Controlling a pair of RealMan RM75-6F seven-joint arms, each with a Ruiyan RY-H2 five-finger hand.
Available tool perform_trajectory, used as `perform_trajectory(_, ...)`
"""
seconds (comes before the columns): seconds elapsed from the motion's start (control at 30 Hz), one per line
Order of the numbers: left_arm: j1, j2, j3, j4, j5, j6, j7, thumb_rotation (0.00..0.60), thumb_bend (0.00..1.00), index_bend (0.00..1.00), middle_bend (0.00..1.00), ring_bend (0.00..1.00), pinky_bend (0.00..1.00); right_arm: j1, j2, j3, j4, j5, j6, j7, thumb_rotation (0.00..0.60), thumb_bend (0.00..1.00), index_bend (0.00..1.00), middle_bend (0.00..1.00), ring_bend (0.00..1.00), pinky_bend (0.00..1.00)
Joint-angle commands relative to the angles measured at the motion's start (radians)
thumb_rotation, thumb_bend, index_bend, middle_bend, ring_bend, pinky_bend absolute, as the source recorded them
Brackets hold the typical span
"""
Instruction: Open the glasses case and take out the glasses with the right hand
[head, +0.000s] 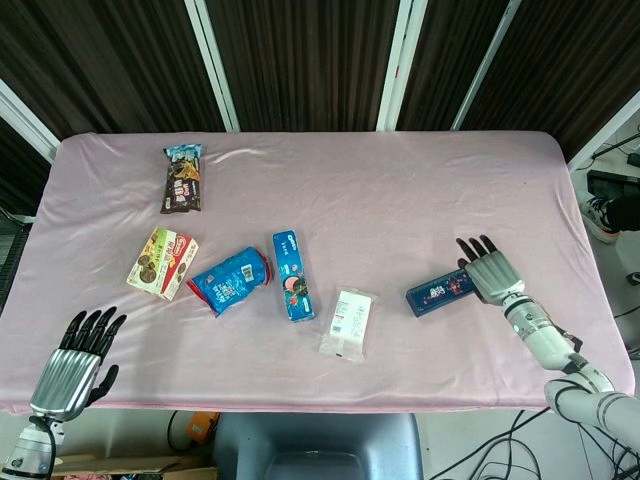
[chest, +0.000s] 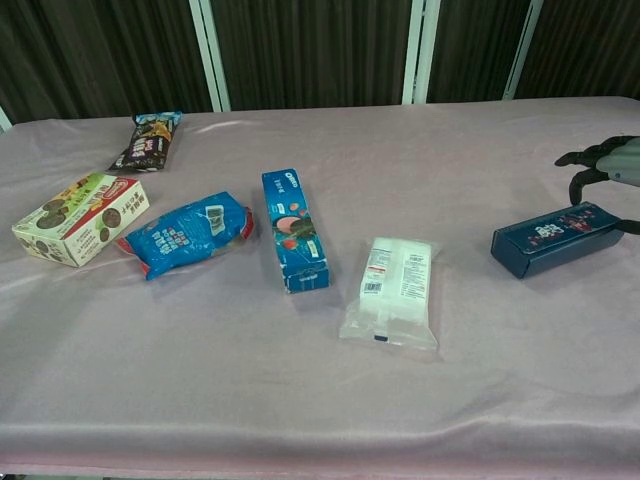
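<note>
The left hand (head: 75, 367) is held released, fingers spread, over the table's (head: 470, 385) near left corner. Bare pink cloth is seen along the near edge. The dark blue glasses case (head: 440, 291) lies closed at the right, with the right hand (head: 490, 272), fingers spread, grasping nothing, over its right end. Snack packets (head: 230, 280) are scattered farther left.

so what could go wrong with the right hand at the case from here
The case is shut and lies loose on a wrinkled cloth, with nothing bracing it; the left hand sits far off at the opposite corner. The right hand meets only its outer end, so a push may slide or spin it rather than lift the lid. If it skids inward, it could bump the white packet.
</note>
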Motion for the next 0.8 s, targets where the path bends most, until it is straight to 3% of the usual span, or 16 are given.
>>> perform_trajectory(0.03, 0.0, 0.0, 0.0, 0.0, 0.0, 0.001, -0.001, 0.6, 0.39, 0.0, 0.0, 0.0, 0.0, 0.003, 0.003, 0.0, -0.007, 0.005, -0.002, -0.008, 0.6, 0.51, 0.46, 0.0, 0.0, 0.0)
perform_trajectory(0.23, -0.001, -0.001, 0.001, 0.0, 0.001, 0.0, 0.0, 0.6, 0.39, 0.0, 0.0, 0.0, 0.0, 0.011, 0.003, 0.003, -0.021, 0.025, -0.013, -0.041, 0.6, 0.69, 0.52, 0.0, 0.0, 0.0)
perform_trajectory(0.47, 0.0, 0.001, 0.001, 0.0, 0.001, 0.003, -0.003, 0.6, 0.39, 0.0, 0.0, 0.0, 0.0, 0.02, -0.006, 0.009, -0.019, 0.048, -0.026, -0.069, 0.6, 0.79, 0.56, 0.0, 0.0, 0.0)
perform_trajectory(0.8, -0.001, 0.0, 0.0, 0.0, -0.004, -0.002, 0.0, 0.6, 0.39, 0.0, 0.0, 0.0, 0.0, 0.071, -0.022, 0.069, -0.011, 0.15, -0.088, -0.083, 0.6, 0.8, 0.57, 0.0, 0.0, 0.0)
